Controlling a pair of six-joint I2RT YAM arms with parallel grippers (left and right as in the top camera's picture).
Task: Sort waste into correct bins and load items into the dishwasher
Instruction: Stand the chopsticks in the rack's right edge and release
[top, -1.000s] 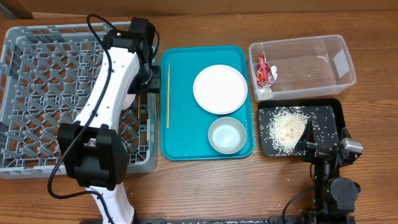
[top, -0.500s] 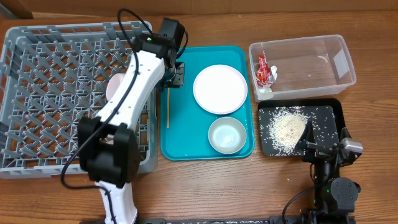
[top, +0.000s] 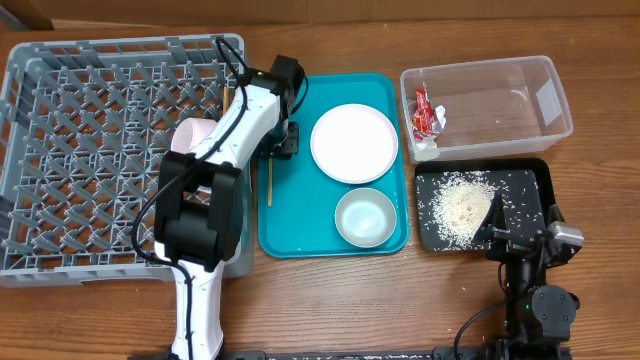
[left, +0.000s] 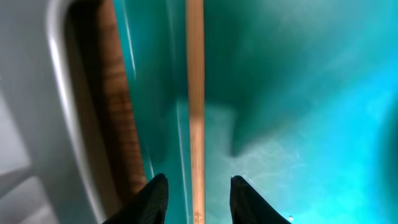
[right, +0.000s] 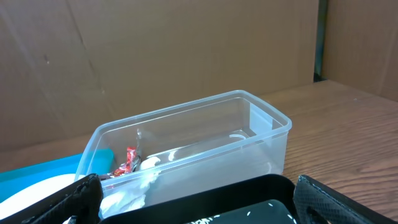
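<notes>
Wooden bench (top: 330, 300) seen from above, with two robot arms rising from its near edge. At the near right, the right pincer (top: 522, 228) hovers well above the near rim of a shallow black tray (top: 535, 180). Its fingers are spread wide and hold nothing, and its arm is folded short behind it. Loose white rice grains (top: 462, 205) lie heaped in that tray.

To the left, a flat teal tray (top: 300, 225) carries a small pale bowl (top: 365, 217) at its near right corner. Beyond the bowl is a round white plate (top: 354, 143). Beside the teal tray's left rim lies one thin wooden chopstick (top: 268, 185), flat, its long axis running near to far, parallel to that rim.

The left arm (top: 240, 120) stretches from the near edge far out over the right side of the dish rack (top: 90, 150), then bends down at the wrist. The left pincer (top: 284, 140) points straight down over the chopstick and hides its far stretch. In the wrist view, the two black fingertips (left: 155, 196) are spread apart, one on each side of the chopstick, with a gap on both sides.

The grey dish rack fills the left and holds a pale pink bowl (top: 188, 138), partly hidden by the arm. At the far right, a clear plastic tub (top: 500, 95) holds a red sauce packet (top: 424, 110) and a crumpled white scrap (top: 427, 148) at its left end.
</notes>
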